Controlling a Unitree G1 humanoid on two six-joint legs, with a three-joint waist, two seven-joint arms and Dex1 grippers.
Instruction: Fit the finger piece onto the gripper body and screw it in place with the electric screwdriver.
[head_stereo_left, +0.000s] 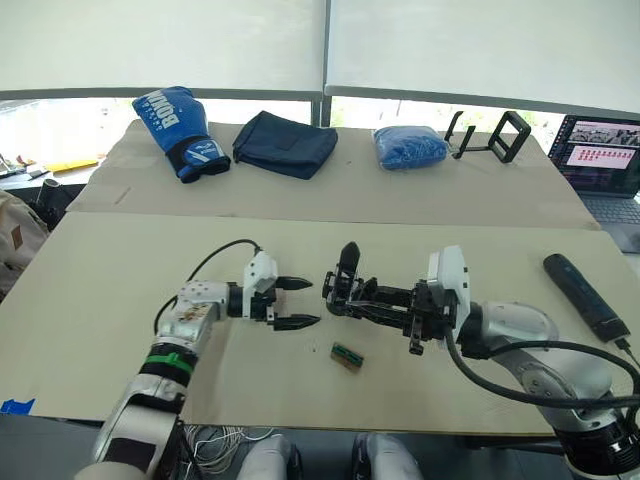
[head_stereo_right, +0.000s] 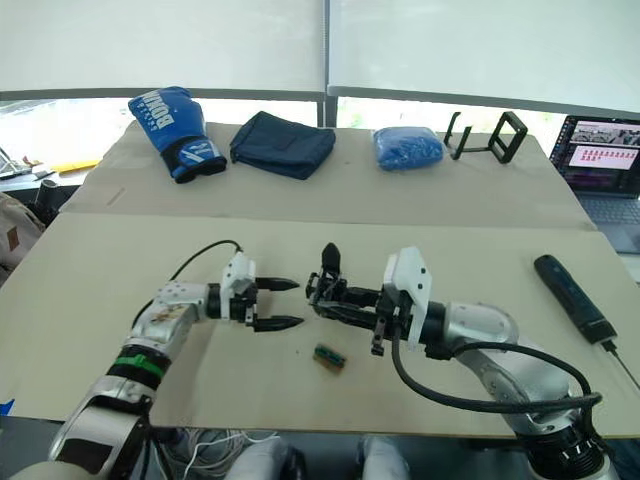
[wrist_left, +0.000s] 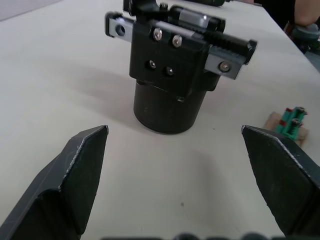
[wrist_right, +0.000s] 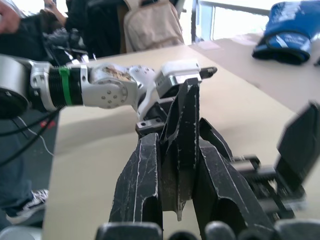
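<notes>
from the head views, the left gripper (head_stereo_left: 297, 303) hovers low over the near table (head_stereo_left: 120, 300) with its two black fingers spread apart and nothing between them, pointing toward the gripper body (head_stereo_left: 345, 285), which is held up just beside its fingertips near the middle of the table. the right gripper (head_stereo_left: 385, 300) reaches in from the other side, its fingers closed together against the gripper body's far side, and a black tapered piece seems to lie between them. a small green-brown block (head_stereo_left: 346, 355) lies on the table just in front of the gripper body, apart from both grippers. the electric screwdriver (head_stereo_left: 585, 296) lies flat well off to the right, near the table's right edge, untouched. on the far table sit a blue boxing glove (head_stereo_left: 182, 130), a dark folded cloth (head_stereo_left: 285, 143), a blue bundle (head_stereo_left: 410, 146) and a laptop (head_stereo_left: 603, 155). in the left wrist view, the gripper body (wrist_left: 170, 75) is held up in the air, round base down, straight ahead, between the wide-open fingers (wrist_left: 75, 170) but beyond their tips, with the block (wrist_left: 291, 122) off to one side. in the right wrist view, the right fingers (wrist_right: 145, 185) are pressed onto the finger piece (wrist_right: 182, 135), a black tapered part clamped between them, with the left gripper (wrist_right: 207, 71) just past it.
</notes>
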